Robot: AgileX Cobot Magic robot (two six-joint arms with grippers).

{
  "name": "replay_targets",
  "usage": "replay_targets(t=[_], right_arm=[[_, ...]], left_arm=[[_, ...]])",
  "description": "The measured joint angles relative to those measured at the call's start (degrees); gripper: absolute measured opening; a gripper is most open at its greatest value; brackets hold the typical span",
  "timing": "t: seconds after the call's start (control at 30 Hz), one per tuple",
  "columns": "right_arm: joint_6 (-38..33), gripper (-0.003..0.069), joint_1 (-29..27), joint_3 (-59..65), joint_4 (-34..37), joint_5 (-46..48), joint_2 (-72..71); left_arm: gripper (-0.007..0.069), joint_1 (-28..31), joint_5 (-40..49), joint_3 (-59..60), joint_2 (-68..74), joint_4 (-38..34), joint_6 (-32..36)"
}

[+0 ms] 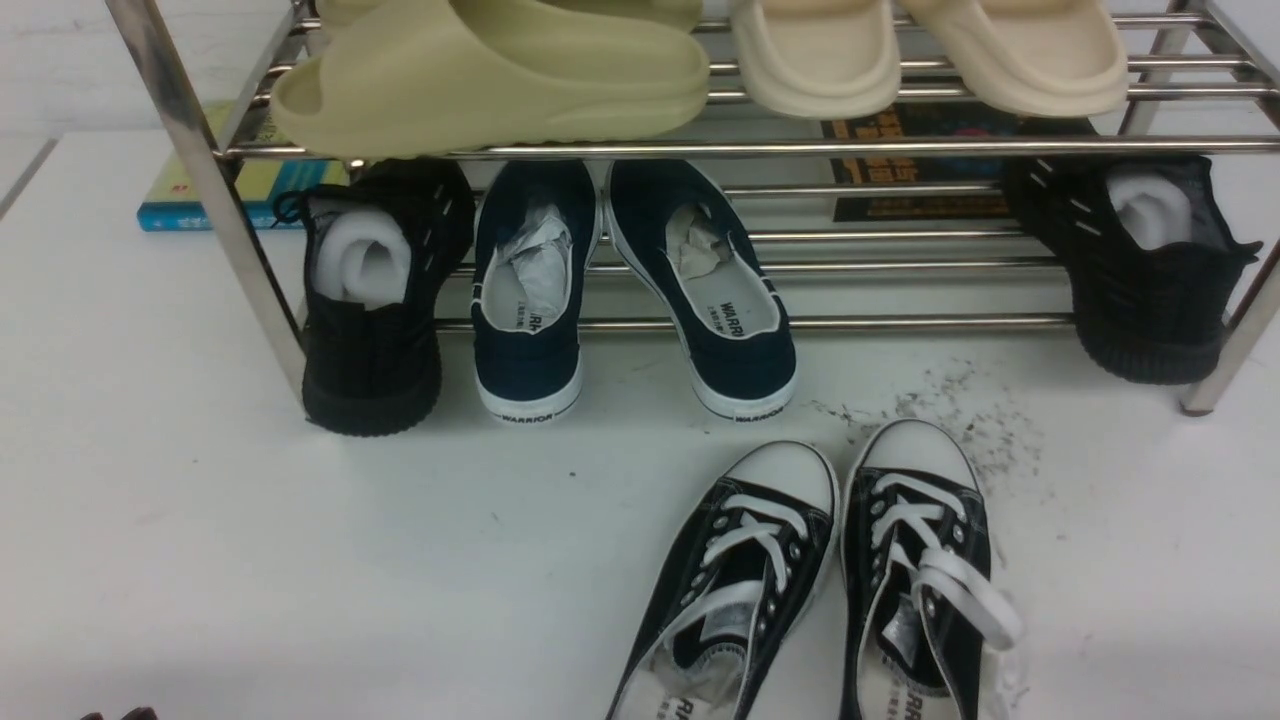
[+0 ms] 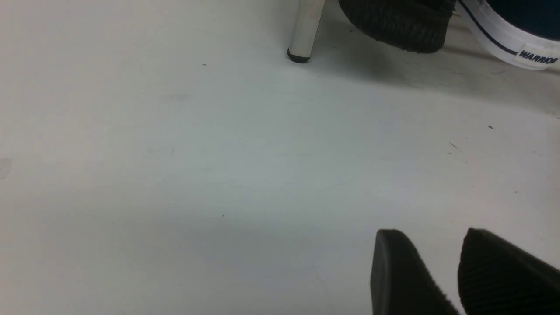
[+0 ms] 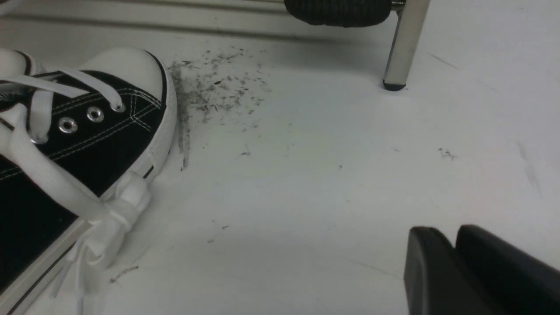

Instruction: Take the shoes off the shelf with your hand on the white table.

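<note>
A: Where are the black canvas low-top sneakers w/ white laces and toe caps (image 1: 745, 560)?
B: Lower ctr to lower R of front frame, on the matte white table (image 1: 400, 560), nr the chrome tube shoe rack (image 1: 700, 150). Toes point up-frame; L shoe's long axis tilts up-R, R shoe's runs approx. vertical.
A: And the grippers?
B: Black left gripper (image 2: 431, 262): fingertips apart, nothing btwn. Black right gripper (image 3: 455, 247): tips nearly together, exact state unclear.
</note>
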Motion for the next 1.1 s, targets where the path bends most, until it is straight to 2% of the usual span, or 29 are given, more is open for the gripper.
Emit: replay_targets(t=[0.2,0.47,1.1], right_arm=[[0.0,0.0116,3.4,0.0,-0.4,0.0,0.0],[0.0,0.0123,1.6,0.0,-0.4,0.0,0.0],[0.0,0.0144,1.5,0.0,-0.4,0.0,0.0]], left_arm=[[0.0242,0.0,0.0,0.0,0.0,0.0,0.0],[0.0242,0.0,0.0,0.0,0.0,0.0,0.0],[0.0242,0.0,0.0,0.0,0.0,0.0,0.0]])
